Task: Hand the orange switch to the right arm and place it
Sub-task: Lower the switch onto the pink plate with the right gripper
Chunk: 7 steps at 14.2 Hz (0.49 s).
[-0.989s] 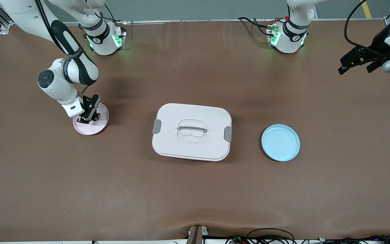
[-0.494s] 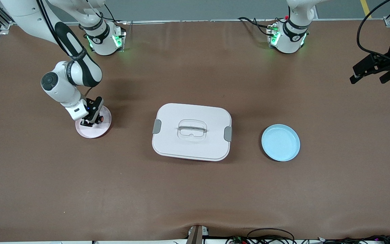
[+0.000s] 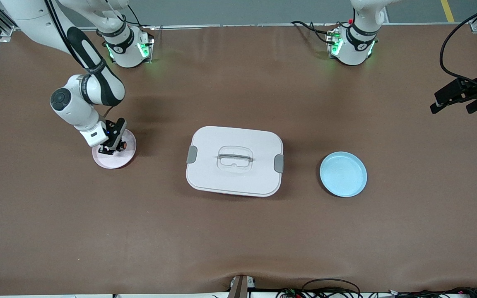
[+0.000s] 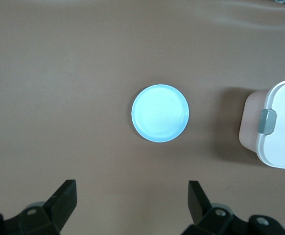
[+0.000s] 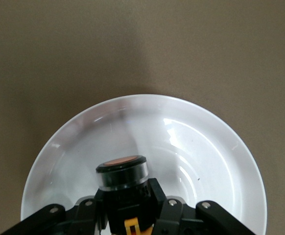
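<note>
I see open table (image 3: pixel 238 240) around the lidded box (image 3: pixel 234 161); only it stands between pink plate (image 3: pixel 116 158) and blue plate (image 3: pixel 343 174).

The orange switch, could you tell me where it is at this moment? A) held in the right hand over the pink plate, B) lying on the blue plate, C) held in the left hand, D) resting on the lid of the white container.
A: the right hand is shut on the orange switch over the pink plate; the left hand is open with nothing in it.
</note>
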Motion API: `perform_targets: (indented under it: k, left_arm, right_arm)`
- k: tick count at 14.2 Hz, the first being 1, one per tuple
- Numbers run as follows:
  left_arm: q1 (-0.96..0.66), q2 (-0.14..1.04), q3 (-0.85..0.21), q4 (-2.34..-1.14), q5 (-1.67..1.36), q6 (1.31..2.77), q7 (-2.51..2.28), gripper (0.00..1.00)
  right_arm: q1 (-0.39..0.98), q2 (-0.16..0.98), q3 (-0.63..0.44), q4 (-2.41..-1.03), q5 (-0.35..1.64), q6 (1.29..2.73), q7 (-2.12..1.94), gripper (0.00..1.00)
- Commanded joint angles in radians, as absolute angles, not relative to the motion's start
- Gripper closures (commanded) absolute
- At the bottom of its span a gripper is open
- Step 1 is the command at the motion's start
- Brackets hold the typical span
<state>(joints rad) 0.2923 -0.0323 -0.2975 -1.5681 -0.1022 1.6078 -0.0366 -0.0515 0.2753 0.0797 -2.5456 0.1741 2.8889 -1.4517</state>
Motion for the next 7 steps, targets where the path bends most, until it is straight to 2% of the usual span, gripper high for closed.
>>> perform_targets:
  k: [1,3,7]
  left_arm:
    - [0.278,-0.025,-0.296,-1.532,-0.074,1.588,-0.04,0.0]
    - [0.252,-0.023,-0.282,-1.532,-0.066,1.588,-0.04,0.0]
    - [0.097,-0.023,-0.129,-1.532,-0.058,1.588,-0.04,0.0]
  right_arm:
    - [-0.052,0.313,0.078,-2.53,0.195,2.904,-1.503,1.0]
    - [-0.046,0.307,0.078,-2.528,0.195,2.899,-1.49,1.0]
    - [-0.041,0.291,0.08,-2.514,0.195,2.865,-1.483,1.0]
